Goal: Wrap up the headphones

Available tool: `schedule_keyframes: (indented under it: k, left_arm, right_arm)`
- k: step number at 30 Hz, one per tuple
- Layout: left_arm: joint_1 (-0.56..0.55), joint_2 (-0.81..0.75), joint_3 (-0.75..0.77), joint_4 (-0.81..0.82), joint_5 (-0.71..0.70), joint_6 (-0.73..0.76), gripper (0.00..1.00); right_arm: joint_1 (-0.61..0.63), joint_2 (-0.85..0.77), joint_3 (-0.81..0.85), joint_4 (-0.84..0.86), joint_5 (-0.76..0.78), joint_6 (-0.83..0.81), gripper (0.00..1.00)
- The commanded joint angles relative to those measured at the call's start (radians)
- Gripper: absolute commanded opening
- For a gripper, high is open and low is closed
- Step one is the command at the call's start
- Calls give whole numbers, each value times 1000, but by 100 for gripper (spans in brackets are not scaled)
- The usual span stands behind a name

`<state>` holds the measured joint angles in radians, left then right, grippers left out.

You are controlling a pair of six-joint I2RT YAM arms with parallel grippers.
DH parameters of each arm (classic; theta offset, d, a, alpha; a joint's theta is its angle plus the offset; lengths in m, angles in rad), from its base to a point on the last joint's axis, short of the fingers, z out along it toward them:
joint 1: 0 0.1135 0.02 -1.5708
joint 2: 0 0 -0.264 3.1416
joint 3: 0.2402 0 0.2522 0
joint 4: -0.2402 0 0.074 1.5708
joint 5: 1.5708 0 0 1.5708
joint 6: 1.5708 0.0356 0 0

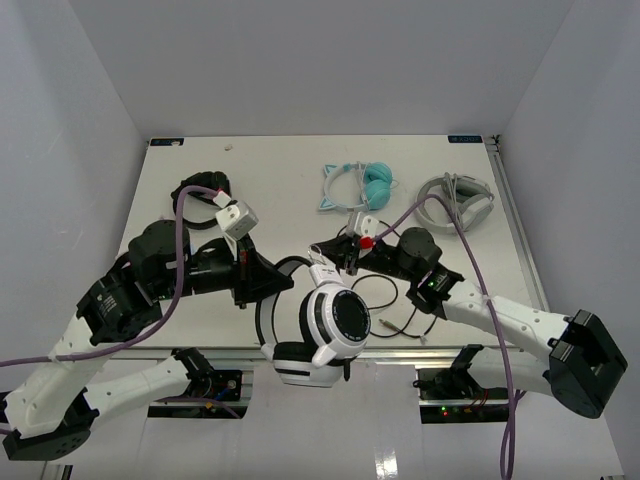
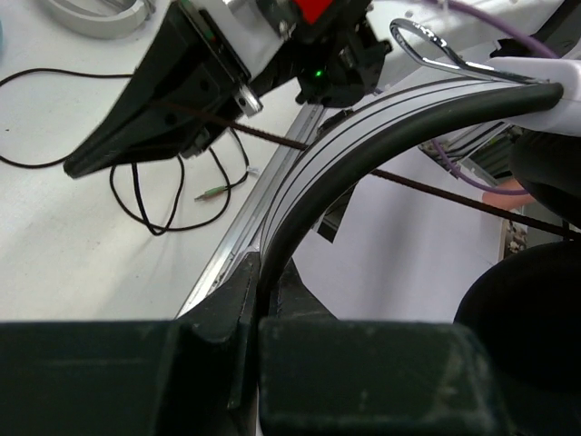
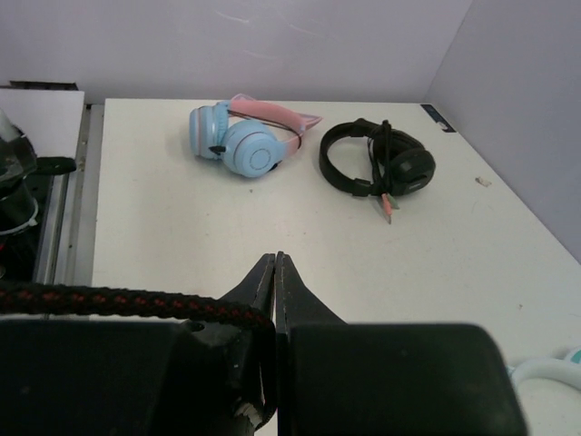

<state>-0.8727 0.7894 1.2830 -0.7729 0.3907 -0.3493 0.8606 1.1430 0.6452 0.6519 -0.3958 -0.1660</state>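
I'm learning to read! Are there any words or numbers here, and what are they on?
No words or numbers can be read.
far right corner sticker: too small to read.
far left corner sticker: too small to read.
headphones: no lettering shows.

In the left wrist view the headphones' (image 2: 363, 136) headband was held between the left gripper's (image 2: 259, 309) blurred jaws, and a black ear cushion (image 2: 531, 327) was cut by the right edge. The blurred cable (image 3: 118, 302) ran off the right wrist view's left edge
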Motion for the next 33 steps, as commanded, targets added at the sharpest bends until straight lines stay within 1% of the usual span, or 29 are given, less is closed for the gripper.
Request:
schedule_keyframes:
  k: [1,4,5,9,11,15,19,23,26,29,33]
  left_arm:
    - [-3,13,-5,6,106,30,0]
    - [-3,28,-27,-43,32,59,0]
    - [-3,32,-39,-72,8,76,0]
    - [-3,60,-76,-136,-142,112,0]
    - [-3,78,-100,-153,-201,127,0]
    - [-3,110,-133,-162,-273,133,0]
    - [-4,160,-144,-194,-439,121,0]
    - [-3,234,-142,-220,-589,95,0]
    - [-3,292,-124,-247,-693,66,0]
    - [-3,340,-111,-276,-786,37,0]
    - [-3,387,-92,-280,-863,-5,0]
  right_arm:
    - [-58,26,150,-189,41,-21,8]
    - [-74,33,204,-276,66,-41,8]
    - [-79,35,243,-339,77,-47,8]
    - [-84,33,349,-503,122,-78,8]
    - [-84,28,386,-539,141,-87,8]
    - [-84,38,451,-651,171,-98,8]
    - [-84,52,526,-787,180,-92,8]
    - [-84,81,593,-892,159,-60,8]
    - [-84,99,622,-955,100,-42,8]
    - [-83,97,624,-965,22,-19,8]
    - [-81,95,626,-959,-65,10,8]
